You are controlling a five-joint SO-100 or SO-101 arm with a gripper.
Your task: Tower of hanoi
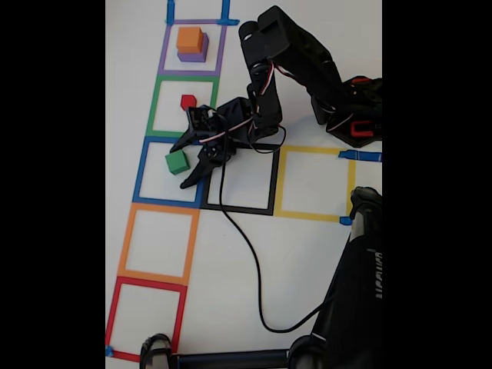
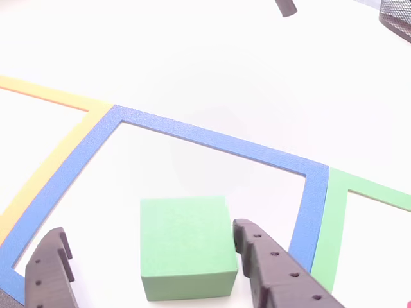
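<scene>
Straddling green cube w/ end effector, fingers apart.
Cube sat on the surface inside blue tape square, between both fingers, nearer the right one in other view; not clamped yet.

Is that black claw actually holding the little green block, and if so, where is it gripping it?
Nothing is held yet. The gripper is open, its fingers on either side of the green cube, which sits on the table inside the blue tape square.
</scene>
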